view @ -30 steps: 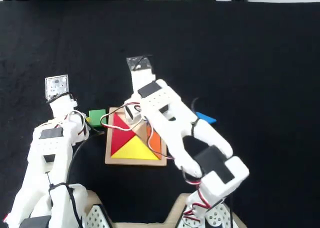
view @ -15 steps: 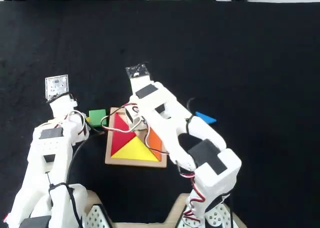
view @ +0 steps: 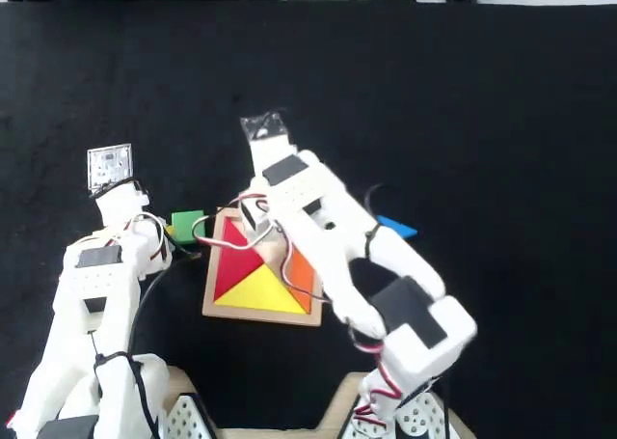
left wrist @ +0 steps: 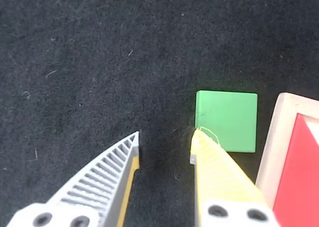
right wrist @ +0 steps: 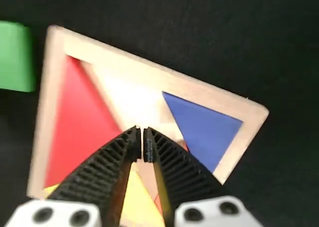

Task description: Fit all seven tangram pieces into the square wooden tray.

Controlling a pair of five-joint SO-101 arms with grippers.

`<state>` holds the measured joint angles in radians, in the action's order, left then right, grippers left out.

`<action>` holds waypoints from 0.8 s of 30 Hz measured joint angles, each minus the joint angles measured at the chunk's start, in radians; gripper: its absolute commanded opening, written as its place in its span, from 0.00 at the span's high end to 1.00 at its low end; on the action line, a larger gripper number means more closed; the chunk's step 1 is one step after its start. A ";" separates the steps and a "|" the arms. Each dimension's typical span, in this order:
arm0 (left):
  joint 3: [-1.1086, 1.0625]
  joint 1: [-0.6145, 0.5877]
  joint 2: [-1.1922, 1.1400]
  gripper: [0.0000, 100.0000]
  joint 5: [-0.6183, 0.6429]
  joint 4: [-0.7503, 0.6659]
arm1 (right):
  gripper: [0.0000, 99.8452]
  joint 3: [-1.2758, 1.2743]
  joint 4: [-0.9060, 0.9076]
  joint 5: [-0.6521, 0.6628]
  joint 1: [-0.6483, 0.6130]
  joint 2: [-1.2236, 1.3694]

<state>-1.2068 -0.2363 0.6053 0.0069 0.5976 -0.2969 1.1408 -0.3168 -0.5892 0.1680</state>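
Right arm [view: 328, 236]: from the high view I see it stretched from its base over the right side of the tray, hiding that side and the far corner.
Right gripper [right wrist: 139, 137]: fingers pressed together, nothing between them that I can see; poised above the middle of the tray.
Square wooden tray [view: 260, 312]: lies on the cloth between the two arms, turned a little askew.
Pieces in tray: red triangle [view: 231, 260] on the left, yellow triangle [view: 260, 289] along the near rim, orange piece [view: 301, 270] partly under the arm; my right wrist view adds a blue triangle [right wrist: 202, 124] and a patch of bare wood [right wrist: 134, 100].
Left gripper [left wrist: 164, 137]: fingers apart, holding nothing, low over the cloth.
Green square [left wrist: 227, 119]: just beside the tray's left rim, a thin strip of cloth between; one left fingertip is at its near corner, contact unclear.
Blue piece [view: 397, 228]: on the cloth right of the tray, partly behind the right arm.
Black cloth [view: 482, 121]: covers the table.
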 measured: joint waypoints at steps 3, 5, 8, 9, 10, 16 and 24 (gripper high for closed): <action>0.000 0.000 0.000 0.83 0.000 0.000 | 0.98 0.063 0.094 0.000 0.014 -0.117; 0.000 0.000 0.000 0.83 0.000 0.000 | 0.98 0.143 0.189 0.000 0.060 -0.224; 0.000 0.000 0.000 0.83 0.000 0.000 | 0.98 0.261 0.316 0.012 0.152 -0.413; 0.000 0.000 0.000 0.83 0.000 0.000 | 0.98 0.284 0.341 0.031 0.176 -0.476; 0.000 0.000 0.000 0.83 0.000 0.000 | 0.98 0.292 0.361 0.057 0.196 -0.535; 0.000 0.000 0.000 0.83 0.000 0.000 | 0.98 0.183 0.388 0.150 0.275 -0.773; 0.000 0.000 0.000 0.83 0.000 0.000 | 0.98 -0.307 0.071 0.152 0.505 -0.819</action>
<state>-1.2068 -0.2363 0.6053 0.0069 0.5976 -0.6038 1.2114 -0.1649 -0.0844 -0.6513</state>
